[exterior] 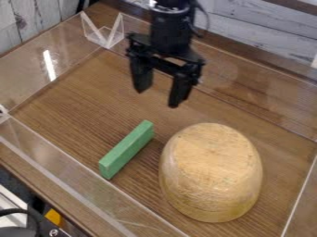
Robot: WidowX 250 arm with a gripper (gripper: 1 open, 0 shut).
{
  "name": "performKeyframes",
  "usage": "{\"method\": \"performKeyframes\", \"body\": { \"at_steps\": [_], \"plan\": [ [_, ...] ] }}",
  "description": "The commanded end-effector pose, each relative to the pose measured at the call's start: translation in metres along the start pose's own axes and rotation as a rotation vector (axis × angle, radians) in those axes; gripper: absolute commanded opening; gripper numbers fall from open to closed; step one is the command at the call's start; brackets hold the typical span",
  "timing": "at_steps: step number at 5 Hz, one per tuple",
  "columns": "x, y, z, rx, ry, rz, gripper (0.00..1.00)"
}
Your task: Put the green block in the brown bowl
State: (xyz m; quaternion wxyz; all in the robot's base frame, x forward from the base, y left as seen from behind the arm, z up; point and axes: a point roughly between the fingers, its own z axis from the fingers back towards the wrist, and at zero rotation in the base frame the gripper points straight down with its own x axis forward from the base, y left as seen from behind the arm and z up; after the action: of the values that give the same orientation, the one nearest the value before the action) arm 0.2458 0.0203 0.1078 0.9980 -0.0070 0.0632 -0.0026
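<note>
The green block [128, 147] is a long flat bar lying on the wooden tabletop at the lower left of centre. To its right sits the brown bowl [212, 170], a bulky speckled tan dome that appears to rest upside down. My gripper [158, 89] hangs above the table, up and to the right of the block, pointing down. Its two dark fingers [141, 78] stand apart with nothing between them. It touches neither the block nor the bowl.
Clear acrylic walls [50, 51] ring the wooden table [74, 106]. A small clear triangular stand [102, 30] sits at the back left corner. White planks run behind the far wall.
</note>
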Motion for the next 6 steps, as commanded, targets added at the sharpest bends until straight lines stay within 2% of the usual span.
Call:
{"method": "performKeyframes", "body": {
  "at_steps": [1,3,6],
  "plan": [
    [-0.010,0.012,0.003,0.018,-0.041,-0.025,1.00],
    [-0.014,0.021,-0.019,0.019,-0.031,-0.034,1.00],
    [-0.012,0.025,-0.047,0.010,-0.026,-0.052,1.00]
  ]
}}
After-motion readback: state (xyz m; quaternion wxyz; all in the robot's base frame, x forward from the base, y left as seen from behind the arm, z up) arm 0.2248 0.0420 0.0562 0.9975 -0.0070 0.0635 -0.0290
